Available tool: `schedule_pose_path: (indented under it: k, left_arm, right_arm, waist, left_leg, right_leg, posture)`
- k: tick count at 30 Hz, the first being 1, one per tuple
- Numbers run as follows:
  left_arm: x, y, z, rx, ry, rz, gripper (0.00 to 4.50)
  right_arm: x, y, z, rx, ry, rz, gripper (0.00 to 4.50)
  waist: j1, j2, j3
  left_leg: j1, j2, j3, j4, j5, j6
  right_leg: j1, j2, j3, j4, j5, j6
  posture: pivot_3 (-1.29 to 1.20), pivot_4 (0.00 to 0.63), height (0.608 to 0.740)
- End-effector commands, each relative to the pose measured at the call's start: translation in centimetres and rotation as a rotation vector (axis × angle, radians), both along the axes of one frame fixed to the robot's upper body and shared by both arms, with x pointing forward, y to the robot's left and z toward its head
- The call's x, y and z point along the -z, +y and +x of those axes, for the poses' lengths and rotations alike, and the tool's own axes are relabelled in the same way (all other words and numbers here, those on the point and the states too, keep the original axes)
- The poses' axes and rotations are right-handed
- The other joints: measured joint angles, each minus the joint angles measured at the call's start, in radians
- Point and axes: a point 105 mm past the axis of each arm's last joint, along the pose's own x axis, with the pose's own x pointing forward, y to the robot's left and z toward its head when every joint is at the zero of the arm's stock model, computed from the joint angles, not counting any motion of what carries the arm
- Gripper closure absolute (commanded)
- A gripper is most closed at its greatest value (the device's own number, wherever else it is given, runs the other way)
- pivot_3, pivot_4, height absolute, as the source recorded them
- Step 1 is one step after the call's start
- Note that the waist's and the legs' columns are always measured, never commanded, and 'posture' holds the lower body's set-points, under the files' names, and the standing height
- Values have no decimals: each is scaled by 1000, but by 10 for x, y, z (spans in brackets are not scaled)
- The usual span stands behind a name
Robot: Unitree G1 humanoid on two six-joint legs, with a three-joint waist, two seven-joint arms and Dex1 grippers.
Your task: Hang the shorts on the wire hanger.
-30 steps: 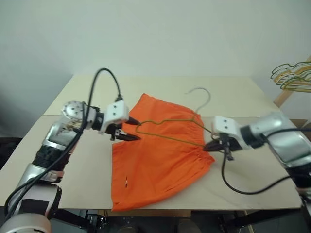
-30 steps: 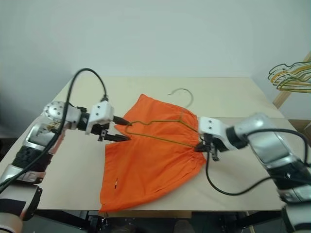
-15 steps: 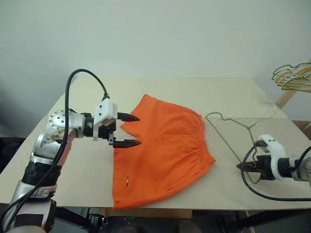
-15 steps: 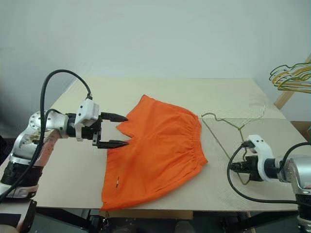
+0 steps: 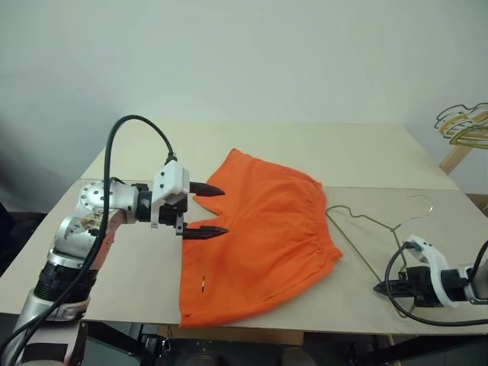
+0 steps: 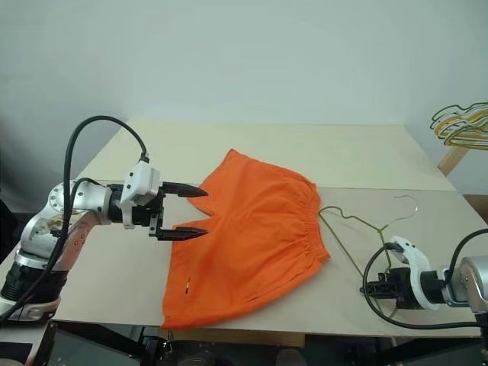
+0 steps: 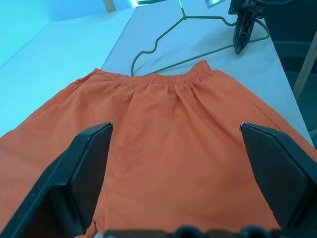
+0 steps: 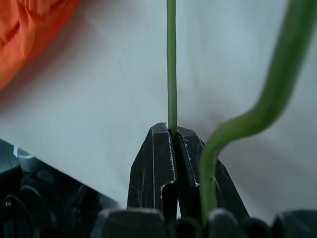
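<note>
While my right gripper (image 8: 171,136) is clamped on the bottom wire of the wire hanger (image 6: 358,229), the hanger lies flat on the table (image 6: 305,152), stretching away from those fingertips towards the far side, hook furthest from me. The shorts (image 6: 244,236) lie spread flat between my two hands, the gathered waistband facing my right hand and just short of the hanger's near shoulder, the leg openings facing my left.

My left gripper (image 5: 204,209) hovers with its fingers wide apart, holding nothing; the two tips point across towards the waistband, poised over the cloth by the crotch, and from the wrist the orange cloth spreads out straight ahead between them.

I judge the step in hand to be the setting-up: hanger held, cloth not yet taken, nothing threaded. The hanger and the shorts are apart, so the hanging itself is not begun.

Next, I reckon, my left hand must reach across to the waistband and pinch one layer, lifting it to open a gap. My right then has to bring the hanger over and slide a shoulder in, without the thin wire twisting in its narrow grip.
</note>
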Motion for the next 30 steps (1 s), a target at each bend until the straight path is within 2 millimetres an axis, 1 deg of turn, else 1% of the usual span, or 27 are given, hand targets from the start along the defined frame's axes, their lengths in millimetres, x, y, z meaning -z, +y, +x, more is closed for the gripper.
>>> schedule_pose_path:
  k: [1, 3, 6, 9, 12, 15, 19, 20, 22, 26, 30]
  left_arm:
    - [-9, -1, -3, 21, -26, 6, 23]
    - [-9, -1, -4, 24, -25, 6, 23]
    - [-9, -1, -3, 24, -26, 9, 23]
    - [-9, 0, -2, 22, -29, 10, 23]
    - [-9, -1, -3, 21, -29, 8, 23]
    - [-9, 0, -4, 23, -27, 10, 23]
    - [-8, 1, -5, 20, -27, 15, 23]
    - [-8, 1, -5, 20, -27, 16, 23]
    - [-8, 1, -6, 19, -28, 17, 23]
    - [-6, 2, -8, 16, -22, 20, 23]
    - [-4, 3, -10, 16, -12, 18, 23]
  right_arm:
    - [-16, 10, 2, -56, -56, 46, 4500]
    - [-22, 11, 4, -62, -75, 64, 4500]
    - [-28, 13, 7, -82, -98, 88, 4500]
    - [-29, 11, 9, -91, -104, 82, 4500]
    - [-28, 5, 16, -57, -112, 61, 4500]
    - [-31, 12, 13, -106, -111, 93, 4500]
    - [-29, 19, 2, -183, -63, 112, 4500]
    - [-26, 18, 0, -189, -48, 96, 4500]
    - [-24, 12, 4, -166, -48, 75, 4500]
    - [-32, 1, 14, -104, -92, 66, 4500]
    - [-34, -8, 15, -60, -98, 50, 4500]
  waist:
    - [-1, 0, 0]
    - [-1, 0, 0]
    - [0, 0, 0]
    - [2, 0, 0]
    - [2, 0, 0]
    - [2, 0, 0]
    - [6, 0, 0]
    - [6, 0, 0]
    - [8, 0, 0]
    - [12, 0, 0]
    - [20, 0, 0]
  left_leg:
    - [1, 0, 0, 0, -1, 2]
    - [4, 0, 0, -1, -1, 2]
    - [4, 0, 0, -1, -1, 2]
    - [4, 0, -1, -1, -1, 2]
    - [4, 0, 0, -1, -1, 2]
    - [4, 0, 0, -1, -1, 2]
    - [3, 0, -1, -1, -1, 2]
    - [3, 0, -1, -1, -1, 2]
    - [3, 0, -1, -1, -2, 2]
    - [4, 0, 0, -1, -2, 2]
    - [4, 0, -1, -1, -1, 2]
  right_leg:
    - [2, 0, 0, -2, 0, 0]
    - [5, 1, 0, -3, 0, 0]
    - [6, 0, 0, -4, 0, 0]
    - [5, 0, -1, -4, 0, 0]
    - [6, 0, -1, -4, 0, 0]
    - [5, 0, -1, -4, 0, 0]
    - [5, 0, -1, -4, 0, 0]
    - [5, 0, -1, -4, 0, 0]
    - [5, 0, -1, -5, 0, 0]
    - [5, 0, -1, -5, 0, 0]
    - [5, 0, -1, -4, 0, 0]
  posture:
    - [-63, 0, 740]
    - [-64, 0, 740]
    - [-63, 0, 740]
    - [-59, 0, 740]
    - [-58, 0, 740]
    - [-54, 0, 740]
    - [-45, 0, 740]
    - [-44, 0, 740]
    - [-38, 0, 740]
    - [-33, 0, 740]
    - [-31, 0, 740]
